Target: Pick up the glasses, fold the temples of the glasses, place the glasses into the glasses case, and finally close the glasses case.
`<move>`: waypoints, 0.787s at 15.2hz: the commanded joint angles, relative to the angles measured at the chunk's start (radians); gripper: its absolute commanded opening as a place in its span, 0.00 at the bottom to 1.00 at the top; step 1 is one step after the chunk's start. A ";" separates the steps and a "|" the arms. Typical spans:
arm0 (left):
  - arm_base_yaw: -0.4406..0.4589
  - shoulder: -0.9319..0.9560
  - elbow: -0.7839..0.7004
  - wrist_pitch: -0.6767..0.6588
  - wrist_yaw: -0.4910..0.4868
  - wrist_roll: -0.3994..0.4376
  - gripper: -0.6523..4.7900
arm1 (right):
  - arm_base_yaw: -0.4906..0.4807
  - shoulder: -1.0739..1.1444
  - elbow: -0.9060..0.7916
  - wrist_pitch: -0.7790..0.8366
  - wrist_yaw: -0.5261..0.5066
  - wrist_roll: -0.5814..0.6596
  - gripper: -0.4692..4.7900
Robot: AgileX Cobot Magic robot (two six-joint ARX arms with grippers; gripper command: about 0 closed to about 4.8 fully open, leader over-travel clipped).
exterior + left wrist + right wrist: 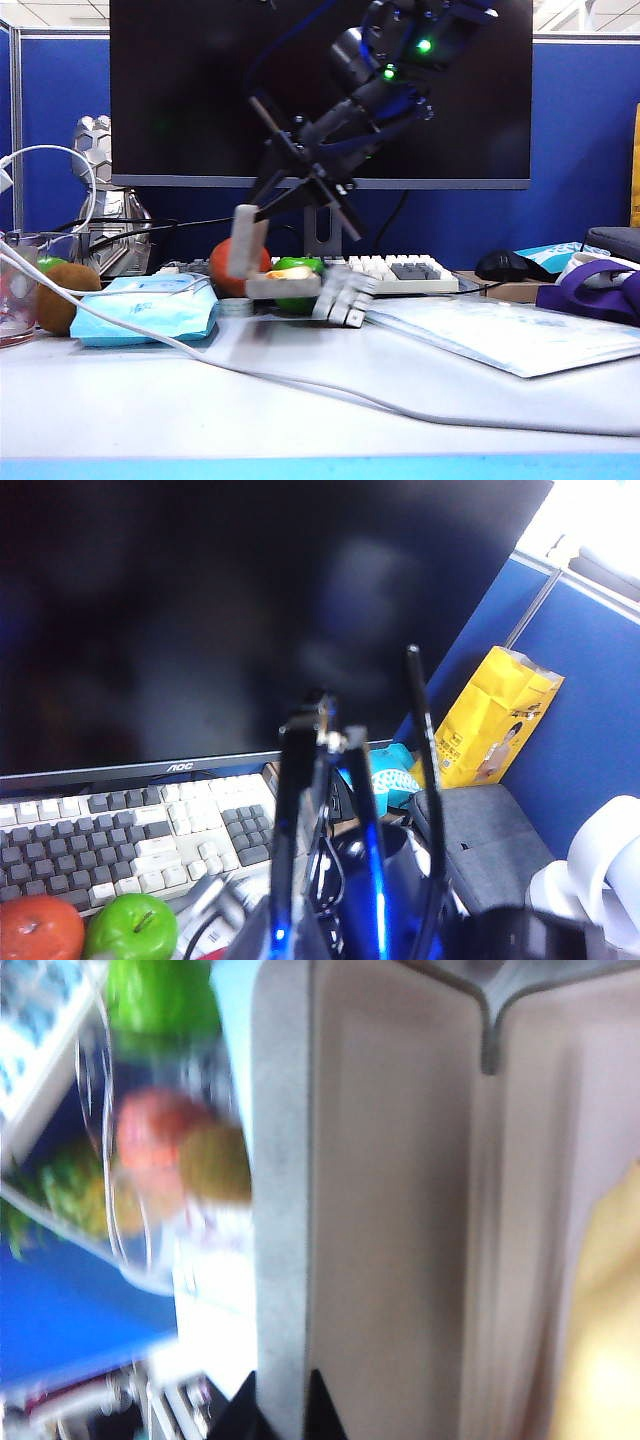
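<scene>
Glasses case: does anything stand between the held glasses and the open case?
Nothing visible does. The left gripper holds the glasses above the open glasses case; the right gripper grips its rim at one side.

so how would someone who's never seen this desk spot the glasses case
Start at the big black monitor and drop to the table just in front of its stand. The glasses case is held up over the table there, open, its lid upright. Unlike the red and green fruit behind it and the light blue packet beside it, it is a grey box with pale lining.
</scene>
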 commanded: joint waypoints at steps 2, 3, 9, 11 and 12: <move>0.000 -0.023 0.002 0.013 0.007 0.005 0.11 | 0.045 -0.010 0.004 -0.138 -0.032 -0.151 0.09; 0.000 -0.025 0.002 0.012 0.007 0.005 0.11 | 0.047 -0.014 0.004 -0.180 -0.032 -0.190 0.09; 0.000 -0.035 0.002 0.009 0.007 0.004 0.11 | 0.051 -0.076 0.004 -0.312 -0.010 -0.298 0.09; 0.000 -0.041 0.002 0.009 0.008 0.004 0.11 | 0.055 -0.074 -0.005 -0.295 0.000 -0.280 0.09; 0.000 -0.044 0.002 0.010 0.007 0.004 0.11 | 0.061 -0.075 -0.031 -0.245 0.013 -0.224 0.09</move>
